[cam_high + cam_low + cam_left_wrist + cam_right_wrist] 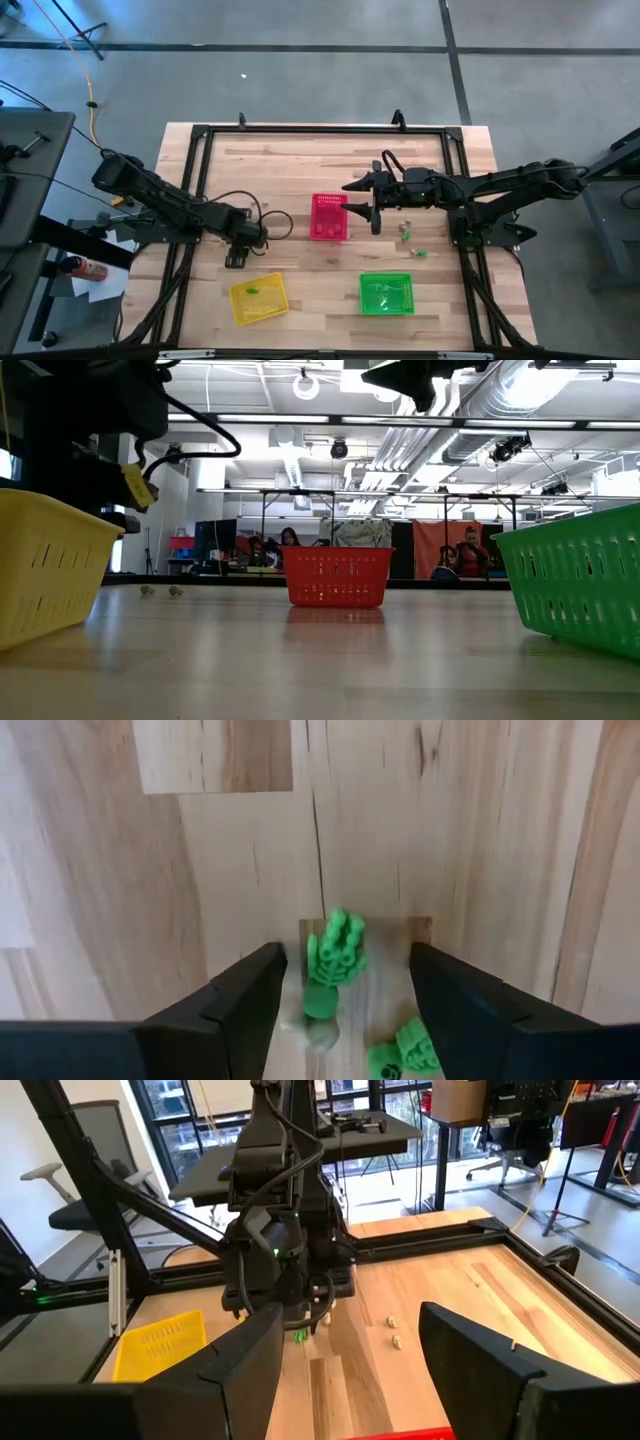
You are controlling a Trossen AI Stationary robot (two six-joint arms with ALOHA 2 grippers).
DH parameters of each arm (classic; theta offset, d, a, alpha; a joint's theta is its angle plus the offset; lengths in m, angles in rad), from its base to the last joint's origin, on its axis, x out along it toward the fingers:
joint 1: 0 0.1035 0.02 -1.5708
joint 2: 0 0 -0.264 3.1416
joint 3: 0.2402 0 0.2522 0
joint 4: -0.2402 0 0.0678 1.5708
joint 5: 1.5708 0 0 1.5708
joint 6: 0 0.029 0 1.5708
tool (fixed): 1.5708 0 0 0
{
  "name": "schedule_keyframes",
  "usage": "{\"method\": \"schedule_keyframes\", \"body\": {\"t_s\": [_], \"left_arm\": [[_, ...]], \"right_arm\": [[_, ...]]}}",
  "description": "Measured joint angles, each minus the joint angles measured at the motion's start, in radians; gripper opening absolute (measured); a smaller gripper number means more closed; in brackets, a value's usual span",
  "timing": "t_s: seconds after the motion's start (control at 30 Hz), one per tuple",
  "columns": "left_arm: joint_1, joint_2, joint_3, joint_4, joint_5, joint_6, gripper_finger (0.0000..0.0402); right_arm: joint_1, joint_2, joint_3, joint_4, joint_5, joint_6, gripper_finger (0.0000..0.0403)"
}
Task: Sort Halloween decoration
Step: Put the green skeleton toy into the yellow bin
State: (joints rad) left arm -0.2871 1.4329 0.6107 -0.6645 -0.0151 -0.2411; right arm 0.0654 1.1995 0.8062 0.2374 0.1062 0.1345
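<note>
A green hand-shaped trinket (335, 958) lies on the wood between the open fingers of my left gripper (345, 1010), which points down at the table. The fingers stand on either side of it without touching. A second green trinket (405, 1055) and a pale one (320, 1035) lie beside it. In the high view my left gripper (237, 255) is above the yellow basket (258, 298). My right gripper (358, 198) is open and empty, raised just right of the pink-red basket (329, 217). More small trinkets (405, 230) lie right of that basket.
The green basket (386, 293) stands near the front edge, right of the yellow one, with green pieces in it. The yellow basket holds a green piece. Two pale trinkets (393, 1332) lie on the wood near my left gripper. A black frame (200, 135) borders the table.
</note>
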Motion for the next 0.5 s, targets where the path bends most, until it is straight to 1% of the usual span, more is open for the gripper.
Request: {"method": "schedule_keyframes", "body": {"t_s": [0.1, 0.2, 0.27, 0.43, 0.5], "left_arm": [[-0.003, 0.005, -0.001, 0.001, -0.001, 0.015, 0.0202], [-0.003, 0.002, -0.002, 0.006, 0.003, 0.018, 0.0172], [-0.003, -0.001, -0.002, 0.013, 0.008, 0.019, 0.0141], [-0.003, 0.000, -0.002, 0.014, 0.034, 0.018, 0.0045], [-0.002, 0.000, 0.001, 0.009, 0.041, 0.017, 0.0017]], "right_arm": [[0.000, 0.000, 0.000, -0.002, 0.000, 0.000, 0.0227], [0.000, 0.000, 0.000, -0.006, 0.000, 0.000, 0.0227], [0.000, 0.000, 0.000, -0.010, 0.000, 0.000, 0.0227], [0.000, 0.000, 0.000, -0.013, 0.000, 0.000, 0.0227], [0.000, 0.000, 0.000, -0.013, 0.000, 0.000, 0.0227]]}}
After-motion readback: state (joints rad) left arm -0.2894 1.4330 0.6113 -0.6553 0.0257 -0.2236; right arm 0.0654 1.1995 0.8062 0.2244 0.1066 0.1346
